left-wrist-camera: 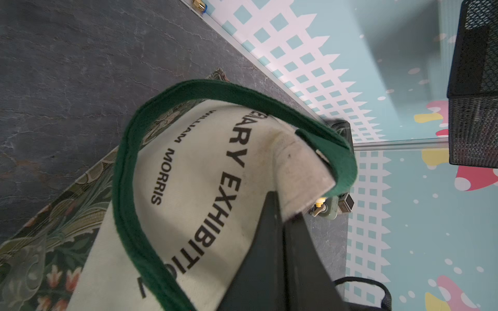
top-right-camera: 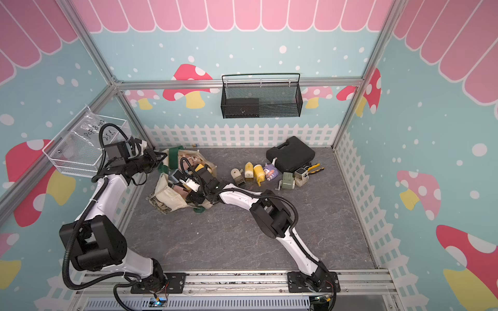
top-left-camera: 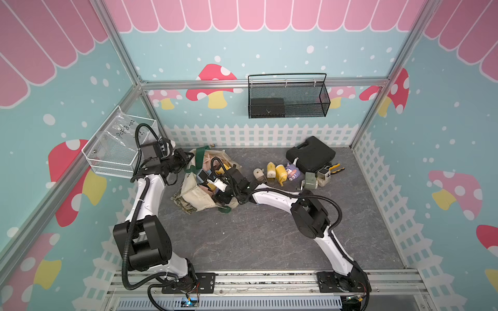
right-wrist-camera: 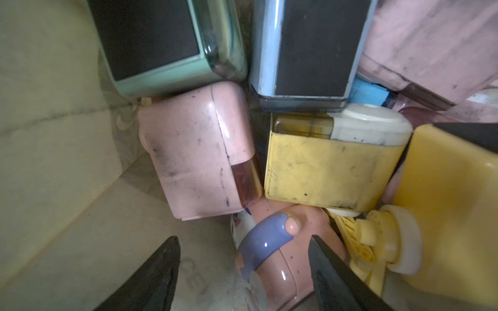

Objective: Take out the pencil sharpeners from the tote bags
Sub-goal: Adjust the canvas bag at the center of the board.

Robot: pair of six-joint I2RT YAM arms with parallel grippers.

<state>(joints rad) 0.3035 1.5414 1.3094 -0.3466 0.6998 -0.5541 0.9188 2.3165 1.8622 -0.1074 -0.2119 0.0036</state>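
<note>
Left arm (top-left-camera: 147, 195): elbow folded high, forearm reaching to the tote bag (top-left-camera: 198, 199) at its left rim in both top views. Left end effector (left-wrist-camera: 279, 215): jaws pinched together on the bag's cream edge. Right arm (top-left-camera: 270, 195): stretched low toward the bag from its right, wrist dipped into the bag's mouth. Right end effector (right-wrist-camera: 242, 239): fingers apart inside the bag, straddling a pink sharpener (right-wrist-camera: 291, 269); we cannot tell whether they press on it.

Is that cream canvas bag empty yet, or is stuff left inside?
Not empty: the cream canvas tote bag holds several pastel plastic pencil sharpeners.
</note>
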